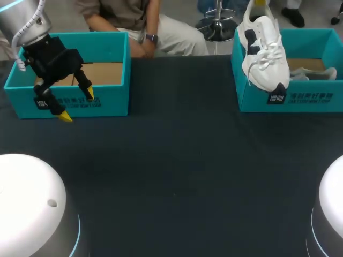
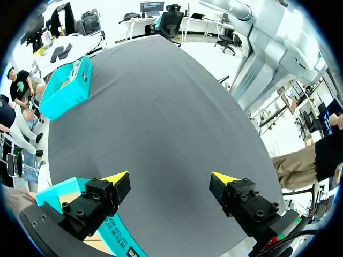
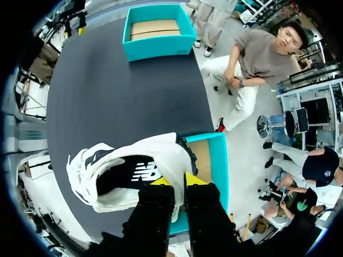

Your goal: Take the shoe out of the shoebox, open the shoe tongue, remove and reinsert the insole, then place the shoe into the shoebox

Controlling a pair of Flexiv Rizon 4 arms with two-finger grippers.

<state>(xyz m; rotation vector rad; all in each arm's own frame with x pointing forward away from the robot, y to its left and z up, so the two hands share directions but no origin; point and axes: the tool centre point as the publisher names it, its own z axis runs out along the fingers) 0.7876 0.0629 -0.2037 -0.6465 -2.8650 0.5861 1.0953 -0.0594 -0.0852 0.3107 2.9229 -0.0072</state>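
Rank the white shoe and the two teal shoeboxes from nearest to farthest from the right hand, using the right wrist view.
1. white shoe: gripped by its collar in the right hand.
2. near shoebox: just under the hand and shoe.
3. far shoebox: across the table, well ahead of the hand.

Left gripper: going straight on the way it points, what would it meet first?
Probably the bare dark tabletop, just past the wall of the near teal shoebox. The left gripper is open and empty; the far shoebox sits off to one side of that line. Depth is uncertain.
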